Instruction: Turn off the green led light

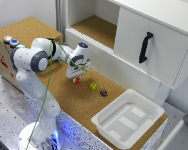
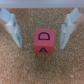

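Observation:
A wooden box [image 1: 4,59] at the exterior view's left carries a row of round caps: a red-and-white one [image 1: 7,38] and a blue one [image 1: 14,43]. The green led light's place in that row lies behind my arm's shoulder and is hidden. My gripper [image 1: 77,76] is far from the box, low over the cork tabletop. It is open, with its fingers on either side of a red cube [image 2: 44,41] marked D and A, not touching it. The cube also shows in the exterior view [image 1: 77,80]. The fingers [image 2: 13,30] stand apart from the cube.
A yellow-green cube [image 1: 93,86] and a dark purple cube [image 1: 103,92] lie on the cork toward the exterior view's right. A white tray [image 1: 106,122] sits at the front right. A white cabinet with a black handle [image 1: 145,47] and an open shelf [image 1: 94,27] stands behind.

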You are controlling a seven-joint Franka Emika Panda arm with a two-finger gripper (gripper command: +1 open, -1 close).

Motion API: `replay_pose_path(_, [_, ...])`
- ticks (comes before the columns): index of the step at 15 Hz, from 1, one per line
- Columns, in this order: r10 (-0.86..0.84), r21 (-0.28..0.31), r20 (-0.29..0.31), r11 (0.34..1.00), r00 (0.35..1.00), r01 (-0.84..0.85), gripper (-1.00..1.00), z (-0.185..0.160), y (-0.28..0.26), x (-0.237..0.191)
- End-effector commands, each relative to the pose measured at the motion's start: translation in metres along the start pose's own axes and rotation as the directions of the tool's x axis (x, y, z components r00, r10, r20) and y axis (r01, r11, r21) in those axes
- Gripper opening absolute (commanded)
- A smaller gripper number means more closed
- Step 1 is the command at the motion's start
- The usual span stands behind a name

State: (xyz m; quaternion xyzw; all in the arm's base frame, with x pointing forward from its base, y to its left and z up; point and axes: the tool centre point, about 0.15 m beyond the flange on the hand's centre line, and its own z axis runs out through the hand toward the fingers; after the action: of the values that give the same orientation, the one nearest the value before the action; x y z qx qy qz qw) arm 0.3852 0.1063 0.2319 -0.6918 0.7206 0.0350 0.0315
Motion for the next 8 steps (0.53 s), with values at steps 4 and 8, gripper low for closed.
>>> replay_pose_path(4, [-0.404, 0.079, -0.062, 0.909, 0.912, 0.408, 1.0, -0.108, 0.051, -0.021])
replay_pose_path(8, [-0.621, -0.145, -0.083, 0.782, 0.78, 0.607, 1.0, -0.128, 0.083, -0.021])
